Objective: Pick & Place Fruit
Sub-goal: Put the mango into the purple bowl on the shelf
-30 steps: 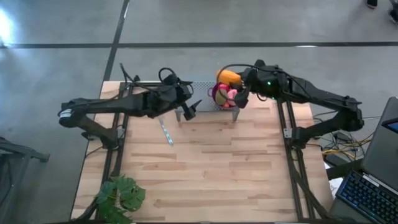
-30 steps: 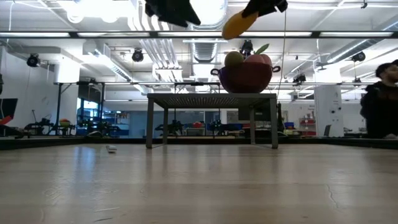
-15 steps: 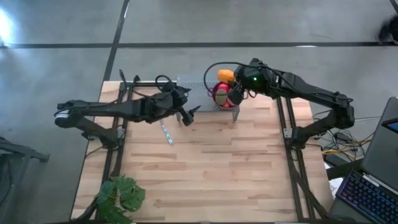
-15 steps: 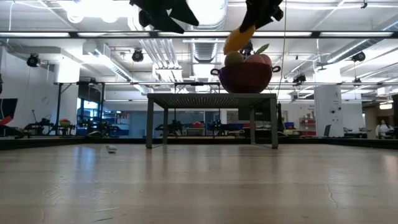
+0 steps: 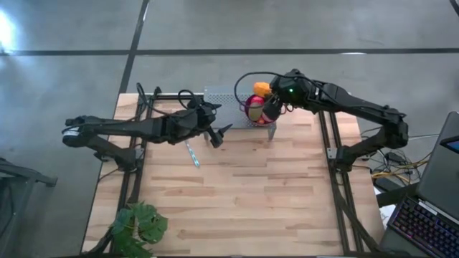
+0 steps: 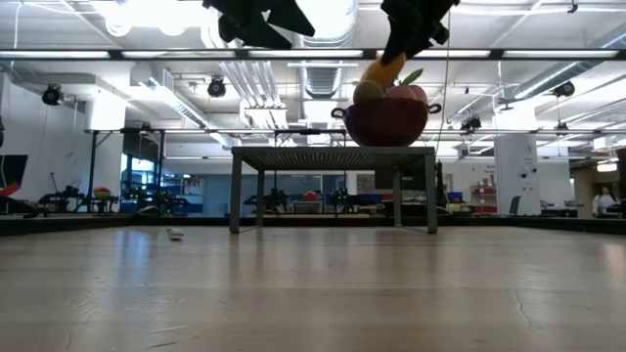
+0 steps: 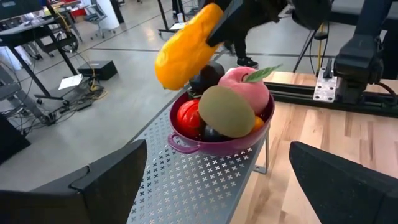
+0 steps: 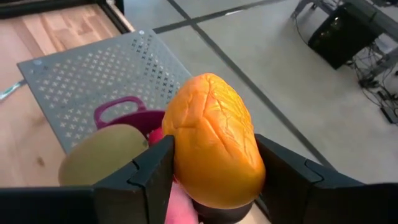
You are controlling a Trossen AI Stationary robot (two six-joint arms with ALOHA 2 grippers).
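A purple bowl stands on a perforated metal stand at the table's far edge. It holds an olive-green piece, a pink ball, a red ball and a dark ball. My right gripper is shut on an elongated orange piece just above the bowl. My left gripper hangs open to the left of the bowl, higher than it and holding nothing. My right gripper pinches the orange piece by its two sides between both fingers, at the piece's upper end. The fingers slant down from the table's right side. The piece juts out below them, tilted, lifted over the bowl's fruit.
A leafy plant sits at the near left corner. A small silvery object lies on the wood in front of the stand. A laptop stands off the table's right edge. The wide wooden middle of the table lies in front of the stand.
My right gripper has tipped further down and lowered the orange piece toward the bowl; the piece now hangs steeper, close over the fruit. My left gripper has sunk slightly and rolled, still open.
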